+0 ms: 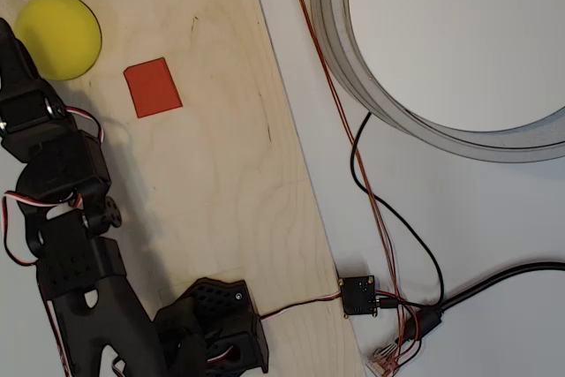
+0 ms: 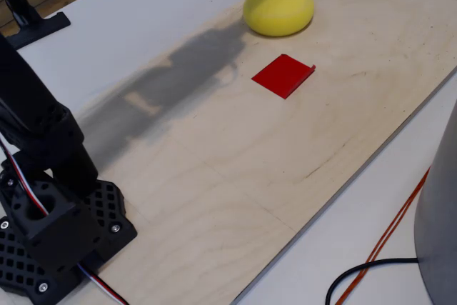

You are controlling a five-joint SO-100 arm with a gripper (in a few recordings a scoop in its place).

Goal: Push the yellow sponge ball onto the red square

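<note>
The yellow sponge ball (image 1: 58, 34) rests on the wooden board near the top left of the overhead view. In the fixed view the ball (image 2: 278, 8) lies at the far end of the board. The red square (image 1: 153, 87) lies flat to the ball's lower right with a strip of bare wood between them; in the fixed view the square (image 2: 283, 76) sits just in front of the ball. My black gripper (image 1: 12, 49) reaches up along the left edge, right beside the ball's left side. Its fingertips are cut off by the picture's edge.
The arm's base (image 1: 212, 324) is fixed at the board's near end (image 2: 57, 237). A large pale round tub (image 1: 353, 68) stands right of the board (image 1: 221, 174), with orange and black cables (image 1: 362, 174) and a small black circuit box (image 1: 357, 296) on the white table.
</note>
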